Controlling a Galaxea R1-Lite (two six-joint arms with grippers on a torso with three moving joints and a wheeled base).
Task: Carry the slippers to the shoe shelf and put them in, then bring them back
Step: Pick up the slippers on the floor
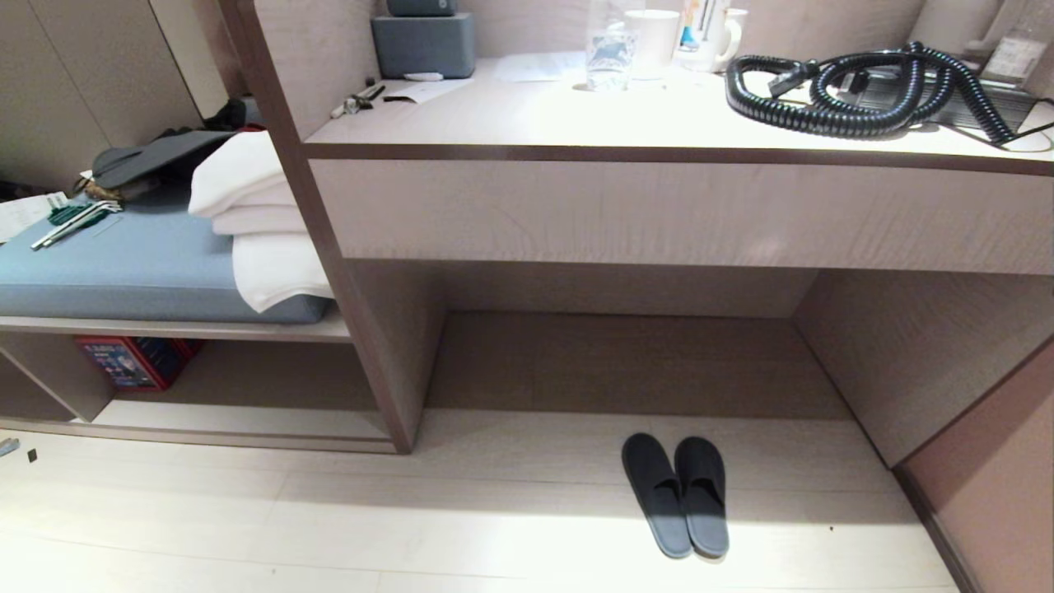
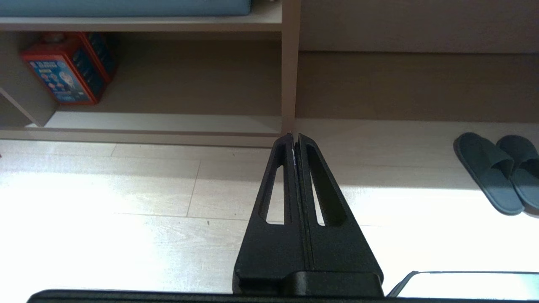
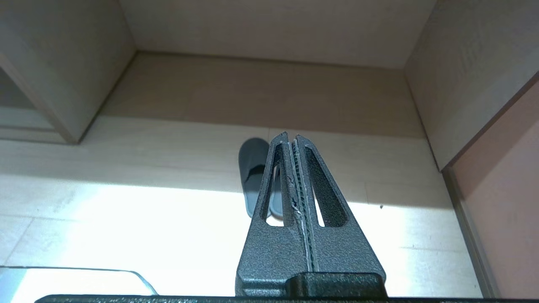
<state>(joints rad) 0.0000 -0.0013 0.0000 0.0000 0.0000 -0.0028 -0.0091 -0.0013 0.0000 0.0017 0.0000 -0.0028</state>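
Observation:
The slippers (image 1: 677,492), a dark flat pair, lie side by side on the pale plank floor at the mouth of the recess under the desk. The shoe shelf (image 1: 247,416) is the low open cubby to their left, under the blue cushioned bench, with a pale raised base board. Neither arm shows in the head view. My left gripper (image 2: 294,135) is shut and empty, hanging above the floor in front of the shoe shelf (image 2: 168,123), with the slippers (image 2: 497,170) off to one side. My right gripper (image 3: 291,135) is shut and empty, held above the floor short of the slippers (image 3: 252,168).
A red box (image 1: 132,361) stands in the shoe shelf's left end. White folded towels (image 1: 255,214) sit on the blue cushion (image 1: 123,263). The desk top (image 1: 527,115) carries a coiled black cable (image 1: 865,91), mugs and a glass. A side panel (image 1: 930,362) and a wall close the recess on the right.

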